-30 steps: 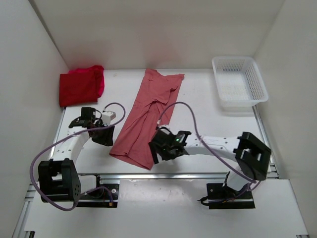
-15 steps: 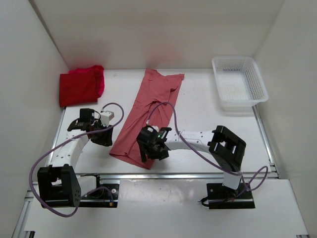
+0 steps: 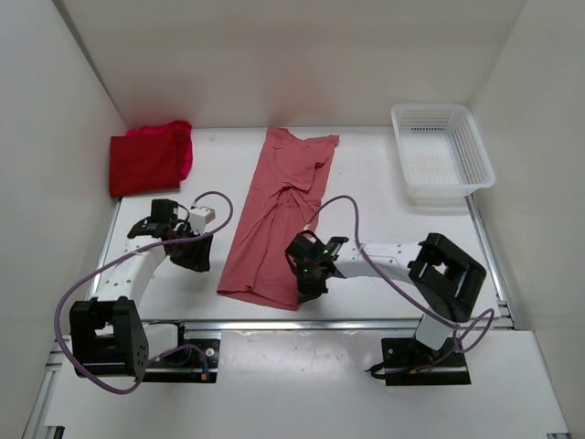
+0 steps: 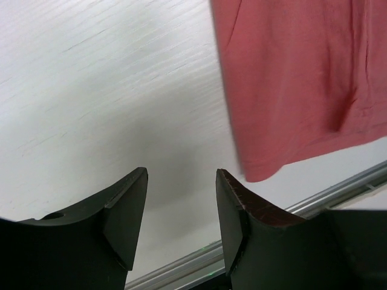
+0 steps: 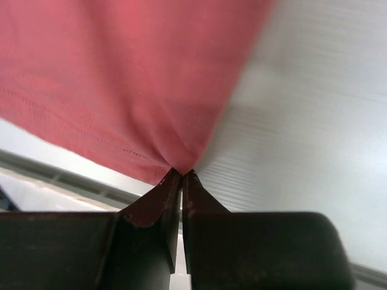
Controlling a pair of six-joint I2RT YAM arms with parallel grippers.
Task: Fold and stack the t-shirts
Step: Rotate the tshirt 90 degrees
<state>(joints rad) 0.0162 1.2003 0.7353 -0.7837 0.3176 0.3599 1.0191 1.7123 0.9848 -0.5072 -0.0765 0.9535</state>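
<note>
Stretching from the far side of the white tabletop (image 3: 384, 210) down toward my bases, the faded salmon pink t-shirt (image 3: 274, 229) lies a little left of centre. It is folded narrow along its length. Its collar end is toward the back wall and its hem is near the front rail. The cloth is creased and bunched around the middle.

In the far right corner sits the white mesh basket (image 3: 443, 194), well apart from the shirt. In the far left corner the other two red t-shirts (image 3: 146, 163) lie folded in one pile. The darker crimson one is on top, and a brighter pinkish-red edge shows along its right side.

My right end effector (image 3: 304, 293) is at the near right corner of the salmon shirt's hem. Its fingers are clamped tight together there. The wrist view shows the stitched hem of the shirt (image 5: 109, 72) drawn into a point right where the tips (image 5: 182, 175) meet.

My left end effector (image 3: 194, 258) is over bare tabletop just left of the shirt. Its fingers (image 4: 181, 181) stand partly apart with nothing between them. The near left corner of the hem (image 4: 290, 78) lies just beside the right fingertip, and I cannot tell whether they touch.
</note>
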